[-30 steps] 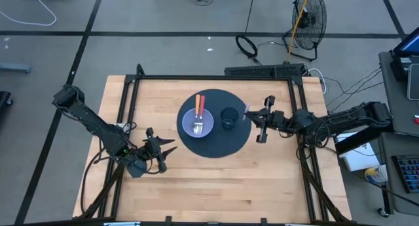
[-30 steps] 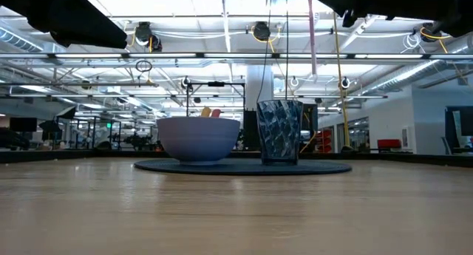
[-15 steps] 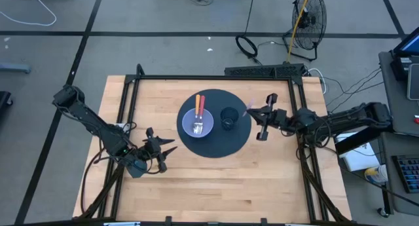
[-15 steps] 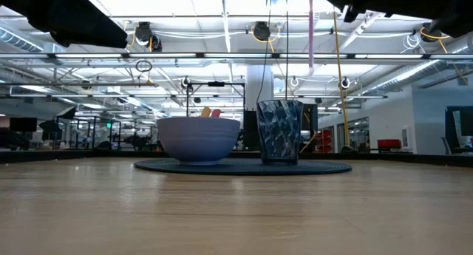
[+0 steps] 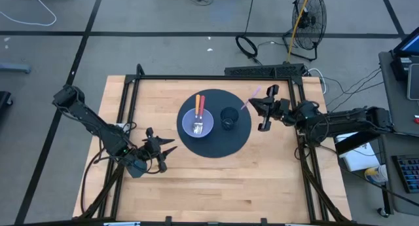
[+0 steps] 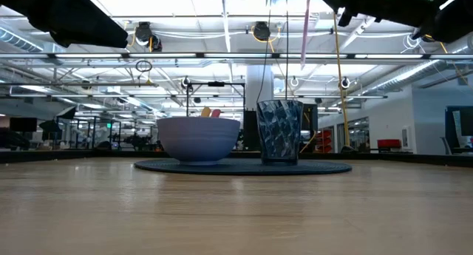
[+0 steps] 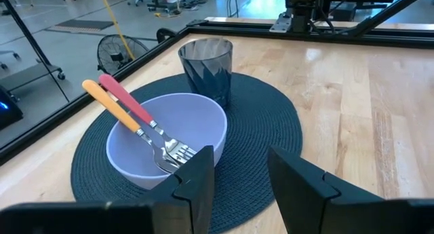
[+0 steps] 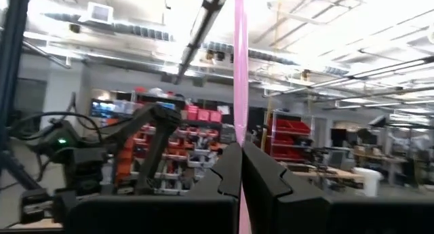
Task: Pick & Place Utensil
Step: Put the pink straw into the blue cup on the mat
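A lavender bowl [image 5: 198,124] sits on a round dark placemat [image 5: 213,144] and holds a spoon with an orange handle [image 7: 112,105] and a fork with a red handle [image 7: 129,102]. A dark faceted cup [image 5: 228,117] stands right of the bowl. My right gripper [image 5: 257,103] hovers right of the cup, shut on a thin pink utensil [image 5: 252,99]. My left gripper [image 5: 167,150] is open, well above the table, left of the placemat's near side and pointing at the bowl [image 7: 166,135]. My right gripper pinches the pink utensil between its two shut fingers [image 8: 224,169]. The utensil's pink shaft [image 8: 239,91] runs on past the fingertips. It is lifted clear, high above the table, and shows in the low view as a slightly tilted pink shaft [image 6: 304,33] above the cup.
The table has a black frame along its left, far and right edges [image 5: 209,76]. Bare wood lies near the placemat [image 5: 222,180]. A fan [image 5: 308,16] and cables stand on the floor beyond the far edge.
My right gripper has moved a little toward the table's far edge, carrying the pink utensil with it. The utensil now slants more and shows longer from above. My left arm has kept still.
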Controlling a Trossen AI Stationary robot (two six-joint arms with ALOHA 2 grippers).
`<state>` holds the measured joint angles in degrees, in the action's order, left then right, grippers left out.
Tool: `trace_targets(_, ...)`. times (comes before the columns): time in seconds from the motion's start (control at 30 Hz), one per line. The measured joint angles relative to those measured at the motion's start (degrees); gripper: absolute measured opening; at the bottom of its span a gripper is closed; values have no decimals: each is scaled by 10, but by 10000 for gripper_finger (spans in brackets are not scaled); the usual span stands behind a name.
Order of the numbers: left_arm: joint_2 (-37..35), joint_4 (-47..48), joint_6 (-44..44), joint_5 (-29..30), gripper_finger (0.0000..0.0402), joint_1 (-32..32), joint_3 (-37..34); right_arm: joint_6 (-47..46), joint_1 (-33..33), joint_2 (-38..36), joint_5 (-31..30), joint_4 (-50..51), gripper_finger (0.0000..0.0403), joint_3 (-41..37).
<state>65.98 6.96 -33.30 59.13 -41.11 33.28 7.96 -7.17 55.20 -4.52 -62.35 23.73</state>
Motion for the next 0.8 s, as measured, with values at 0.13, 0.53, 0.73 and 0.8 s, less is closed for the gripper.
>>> trace_targets(0.13, 0, -1, 0, 0, 145, 9, 0, -23, -21, 26, 45, -43, 0, 0)
trace_targets(0.53, 0, -14, 0, -5, 145, 24, 0, -92, -83, 111, 108, -111, 0, 0)
trace_targets(0.73, 0, -13, 0, -3, 145, 24, 0, -112, -94, 155, 141, -150, 0, 0)
trace_targets(0.8, 0, -13, 0, -3, 145, 24, 0, -118, -94, 171, 150, -164, 0, 0)
